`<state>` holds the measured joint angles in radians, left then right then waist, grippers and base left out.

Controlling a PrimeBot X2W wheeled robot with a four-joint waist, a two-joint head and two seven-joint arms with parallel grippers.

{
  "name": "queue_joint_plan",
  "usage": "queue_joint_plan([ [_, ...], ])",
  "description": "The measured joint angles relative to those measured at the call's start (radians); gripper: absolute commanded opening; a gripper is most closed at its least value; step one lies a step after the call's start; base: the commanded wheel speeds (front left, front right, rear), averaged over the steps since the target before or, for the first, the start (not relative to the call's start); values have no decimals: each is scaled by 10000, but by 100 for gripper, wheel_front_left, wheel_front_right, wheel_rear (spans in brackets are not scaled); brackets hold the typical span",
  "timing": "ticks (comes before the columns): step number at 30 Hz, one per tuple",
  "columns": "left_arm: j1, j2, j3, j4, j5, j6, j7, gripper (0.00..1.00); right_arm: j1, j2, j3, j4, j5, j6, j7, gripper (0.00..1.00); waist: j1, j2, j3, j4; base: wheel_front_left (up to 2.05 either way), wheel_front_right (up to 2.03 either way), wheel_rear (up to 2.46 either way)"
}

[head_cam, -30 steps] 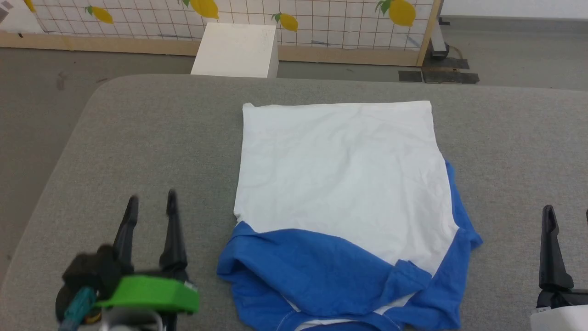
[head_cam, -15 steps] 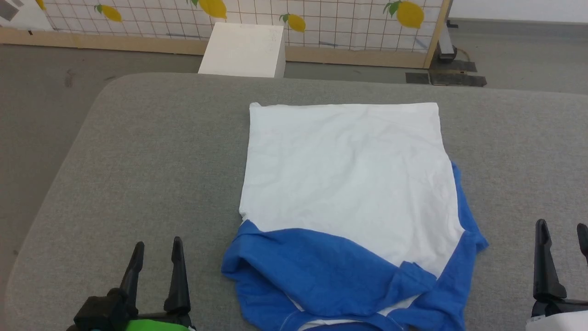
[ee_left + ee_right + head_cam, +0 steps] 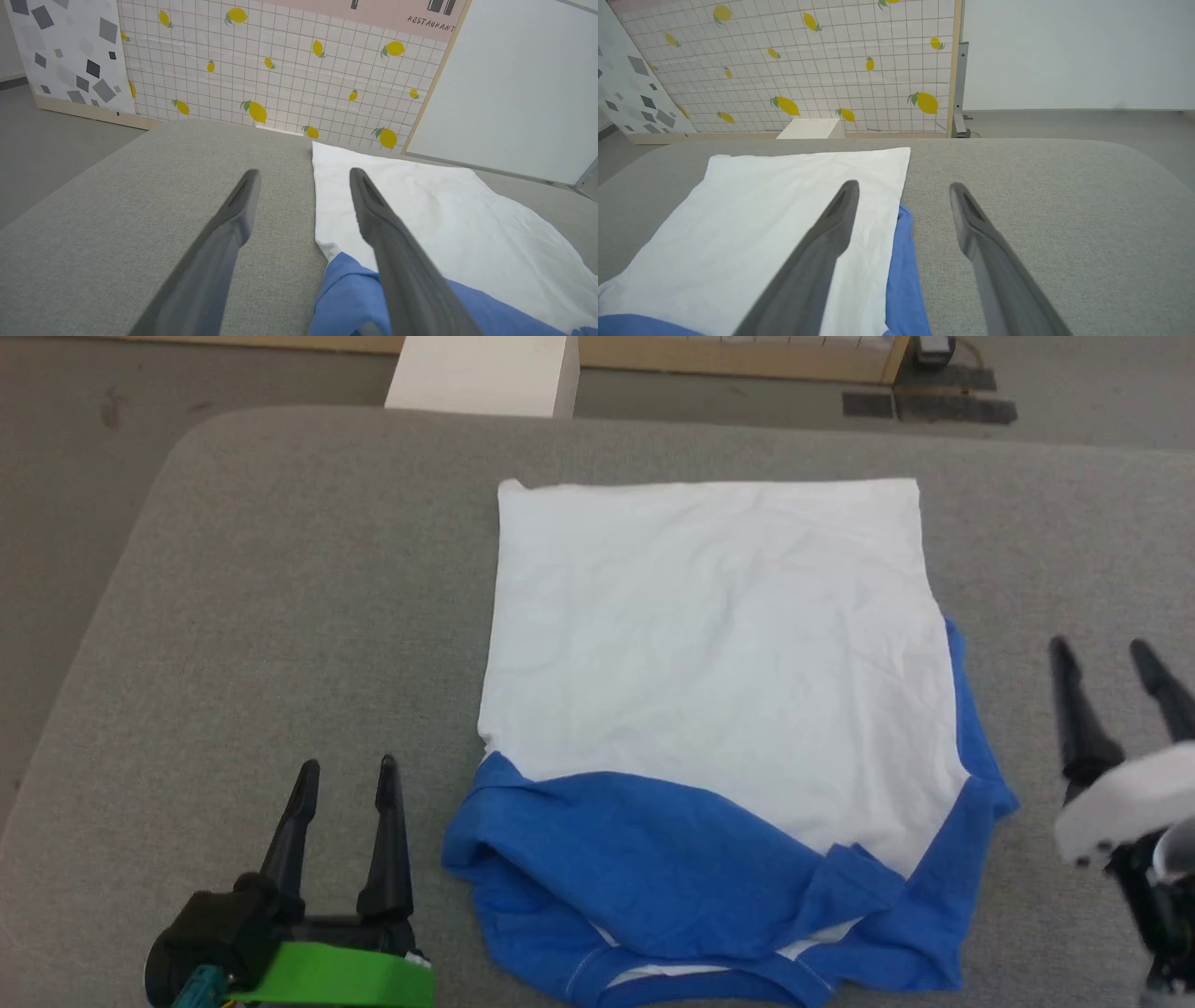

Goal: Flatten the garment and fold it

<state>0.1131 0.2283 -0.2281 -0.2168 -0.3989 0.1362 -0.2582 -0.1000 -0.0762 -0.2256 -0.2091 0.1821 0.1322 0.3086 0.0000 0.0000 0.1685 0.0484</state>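
The garment [image 3: 709, 644] lies partly folded on the grey table [image 3: 280, 569]: a smooth white panel covers the middle, and bunched blue cloth [image 3: 653, 887] with the sleeves sits at the near end and along the right edge. My left gripper [image 3: 347, 775] is open at the lower left, beside the blue bunch and apart from it. My right gripper [image 3: 1102, 649] is open to the right of the garment, holding nothing. In the left wrist view the white panel [image 3: 420, 210] lies just right of the gripper [image 3: 303, 177]. In the right wrist view the garment's right edge [image 3: 896, 210] runs below the open gripper [image 3: 903, 189].
A white box [image 3: 481, 373] stands on the floor beyond the table's far edge. A lemon-patterned screen [image 3: 280, 70] with a wooden frame stands behind it. The table has rounded corners and bare grey cloth on both sides of the garment.
The head camera has tilted down, shifting the whole picture. My right gripper has risen further into the picture beside the garment's right side. The garment lies as before.
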Motion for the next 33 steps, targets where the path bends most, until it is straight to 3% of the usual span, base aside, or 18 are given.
queue_joint_plan([
  [7, -405, -236, -125, 61, 61, -224, 2, 100, -1550, -968, -343, 1561, 307, -2, 1994, 100, 0, 0, 662, 130, 0, 0, 0],
  [15, -583, -374, -144, 176, 125, -360, 2, 100, -2027, -1964, 211, 2706, 777, -2, 3670, 100, 0, 0, 1193, 407, 0, 0, 0],
  [33, -964, -529, -153, 297, 385, -562, 2, 100, -2729, -3127, 1459, 3603, 1175, -2, 3891, 100, 1, 0, 2168, 893, 0, 0, 0],
])
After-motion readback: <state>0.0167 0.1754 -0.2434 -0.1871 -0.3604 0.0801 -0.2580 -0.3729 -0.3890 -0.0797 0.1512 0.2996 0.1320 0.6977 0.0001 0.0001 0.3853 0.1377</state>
